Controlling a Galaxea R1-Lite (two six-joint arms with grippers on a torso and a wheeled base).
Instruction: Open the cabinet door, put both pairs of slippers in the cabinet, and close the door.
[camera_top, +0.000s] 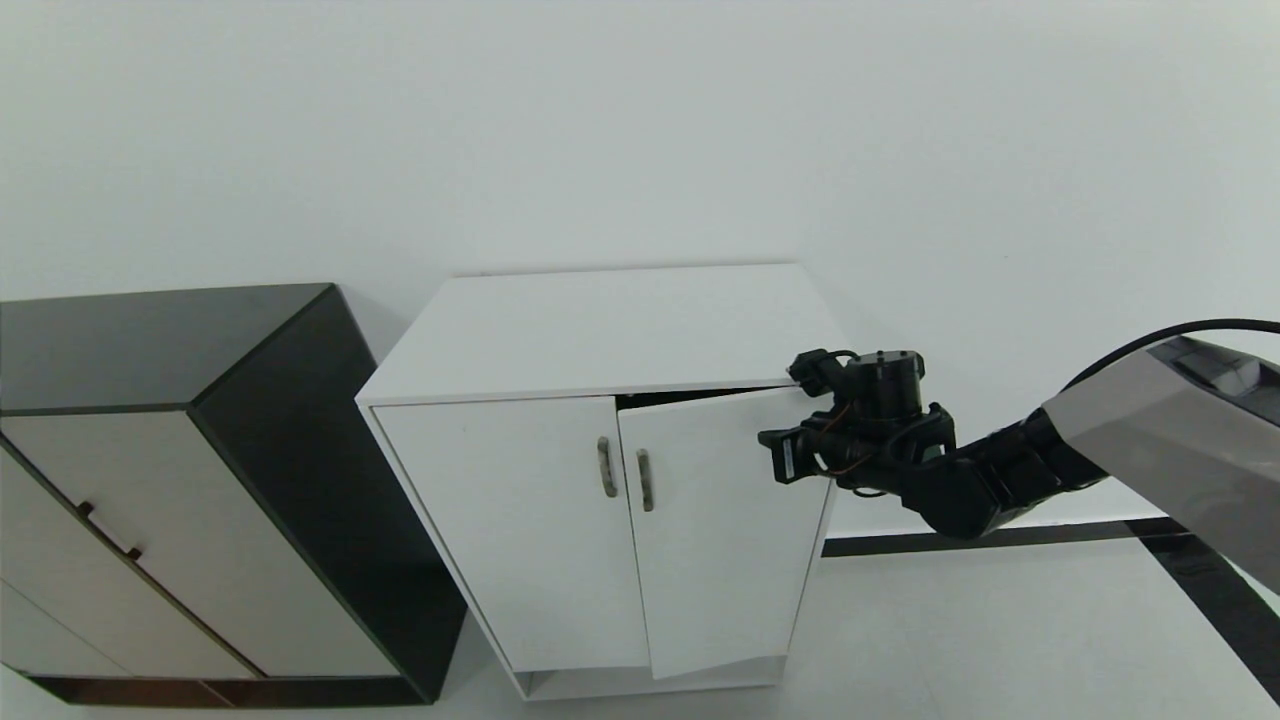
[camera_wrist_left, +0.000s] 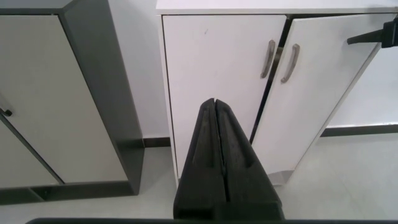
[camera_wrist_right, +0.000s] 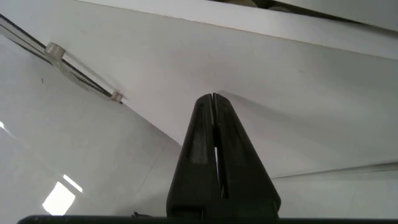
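White cabinet (camera_top: 600, 330): stood on the floor (camera_top: 1000, 640) against the pale wall, just beside a dark cabinet (camera_top: 200, 400) on the robot's left.
Right door (camera_top: 715, 540): was ajar; its handle edge stood a little forward of the cabinet front, with a dark gap along its top edge and its lower corner hanging out past the base.
Left door (camera_top: 510, 530): lay flush with the cabinet front.
Handles: two slim upright metal bars, one on the left door (camera_top: 606, 467) and one on the right door (camera_top: 644, 480), sat near each other on either side of the middle seam.
Right tool (camera_top: 775, 442): was at the upper, hinge-side corner of the right door, pointing along the door face toward the handles. In the right wrist view its fingers (camera_wrist_right: 202, 143) were pressed together with nothing between them, the tip very close to the white door panel; whether it touched the panel could not be told.
Left tool (camera_wrist_left: 214, 102): was held low in front of the cabinet, aimed at the lower part of the left door and well apart from it. Its fingers (camera_wrist_left: 202, 149) were pressed together, pinching nothing.
Dark cabinet: had pale doors with small dark knobs, both lying flat.
Black strip (camera_top: 1000, 540): ran along the floor behind the right arm.
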